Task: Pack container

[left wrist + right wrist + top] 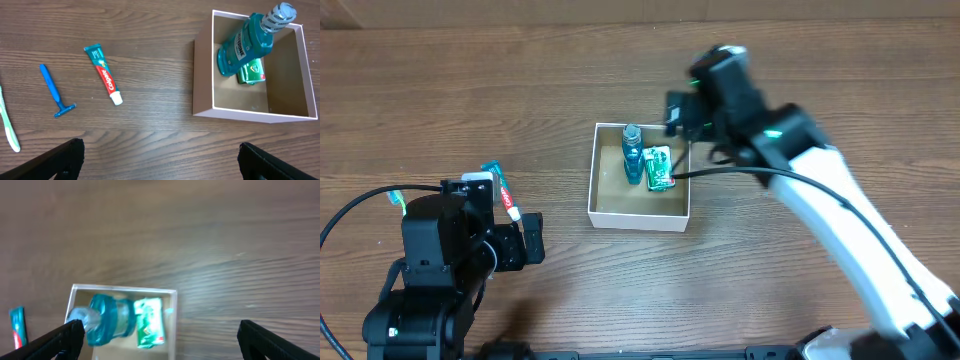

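I read the container [638, 217] at centre of the bench [520, 90], with a mouthwash bottle [632, 152] and a green packet [659, 168] inside. Left gripper [160, 152] is released and empty at its 8 o'clock. Right gripper [160, 332] is released and empty at its 1 o'clock.

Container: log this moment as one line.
container: mouthwash bottle, green packet inside | outside: toothpaste, razor, toothbrush | left hand: open, empty | right hand: open, empty

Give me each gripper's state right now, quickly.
Left gripper: open, holding nothing.
Right gripper: open, holding nothing.
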Robot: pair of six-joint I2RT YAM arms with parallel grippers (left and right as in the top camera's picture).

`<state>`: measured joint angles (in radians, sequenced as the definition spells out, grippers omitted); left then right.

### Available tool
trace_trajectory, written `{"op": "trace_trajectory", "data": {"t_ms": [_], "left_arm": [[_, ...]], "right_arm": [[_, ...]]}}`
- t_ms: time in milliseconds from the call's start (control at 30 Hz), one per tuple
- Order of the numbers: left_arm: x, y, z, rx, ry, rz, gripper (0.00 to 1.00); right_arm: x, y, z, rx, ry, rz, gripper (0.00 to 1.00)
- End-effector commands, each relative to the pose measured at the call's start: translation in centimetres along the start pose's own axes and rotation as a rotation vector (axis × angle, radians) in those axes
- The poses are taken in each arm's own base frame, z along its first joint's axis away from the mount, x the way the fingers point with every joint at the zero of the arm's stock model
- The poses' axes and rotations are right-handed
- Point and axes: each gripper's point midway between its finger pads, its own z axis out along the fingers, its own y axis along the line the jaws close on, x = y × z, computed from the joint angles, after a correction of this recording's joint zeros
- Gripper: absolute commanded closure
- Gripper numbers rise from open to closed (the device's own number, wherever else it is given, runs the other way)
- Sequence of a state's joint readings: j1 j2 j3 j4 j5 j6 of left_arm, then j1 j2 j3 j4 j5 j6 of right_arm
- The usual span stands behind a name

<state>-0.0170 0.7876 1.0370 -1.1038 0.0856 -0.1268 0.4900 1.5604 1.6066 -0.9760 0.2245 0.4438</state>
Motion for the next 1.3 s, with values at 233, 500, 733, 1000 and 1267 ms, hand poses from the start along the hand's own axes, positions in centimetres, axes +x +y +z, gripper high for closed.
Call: {"op": "trace_trajectory", "data": {"t_ms": [233, 500, 733, 1000, 1267], "left_arm": [[-1.5, 0.3, -0.7, -0.021, -0.057, -0.039, 0.00], [-3.4, 1.1, 1.8, -0.082, 0.046, -0.136, 0.00], [-4.5, 4.1, 9.3, -0.213, 0.215, -0.305, 0.00], [-0.8, 9.3, 18.0, -0.293, 0.431, -0.473, 0.00], [4.2, 10.1, 24.0, -0.301, 0.617, -0.485, 0.00]], "right_arm": [[4.9, -10.0, -4.7, 0.190, 0.162, 0.160, 0.00], [11.9, -14.9, -7.4, 0.218, 0.214, 0.249, 0.00], [13.4, -18.8, -5.3, 0.136, 0.300, 0.309, 0.00], [13.7, -20.5, -3.7, 0.131, 0.360, 0.398, 0.00], [13.7, -20.5, -3.7, 0.131, 0.360, 0.393, 0.00]]}}
